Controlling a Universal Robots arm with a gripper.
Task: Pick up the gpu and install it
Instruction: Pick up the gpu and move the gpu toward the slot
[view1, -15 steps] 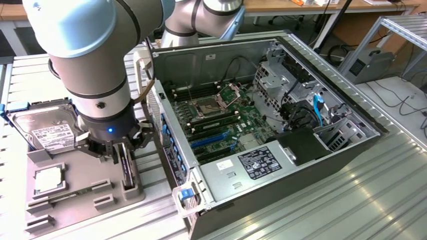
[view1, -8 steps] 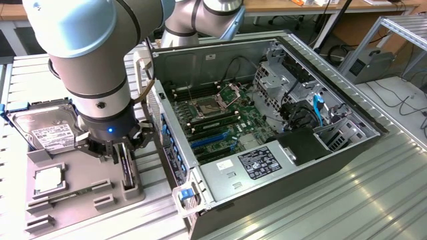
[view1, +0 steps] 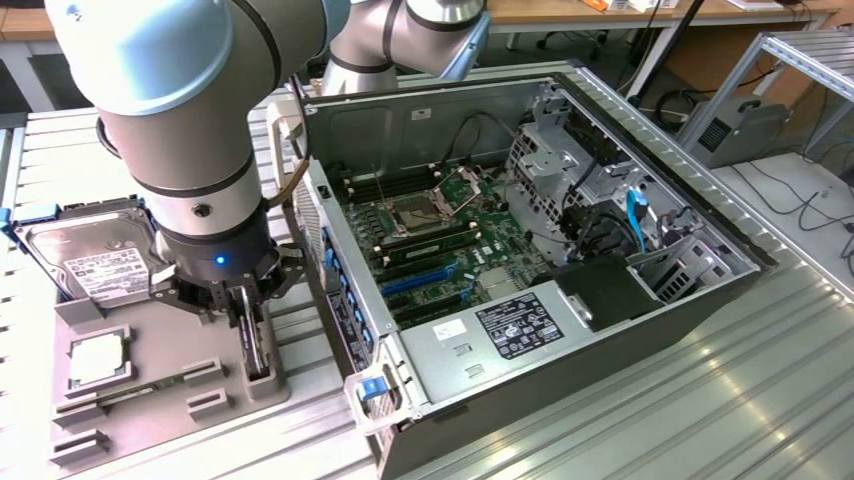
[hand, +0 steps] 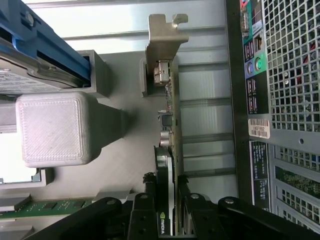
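Grey plastic tray (view1: 160, 345) lies at the exterior view's left. It carries a hard drive (view1: 94, 262) at its far end, with a small silver chip (view1: 94, 360) and a memory stick (view1: 134, 395) nearer. The gpu (view1: 254, 350) stands on edge in the tray's right slot, just beside the open computer case (view1: 534, 250), and the gripper (view1: 247, 305) is down over it. In the wrist view, black fingers (hand: 149, 195) press both faces of the gpu (hand: 170, 125), so the jaws are clamped on it. Its bracket (hand: 165, 45) is at the end away from them, and the case's rear grille (hand: 290, 75) runs alongside.
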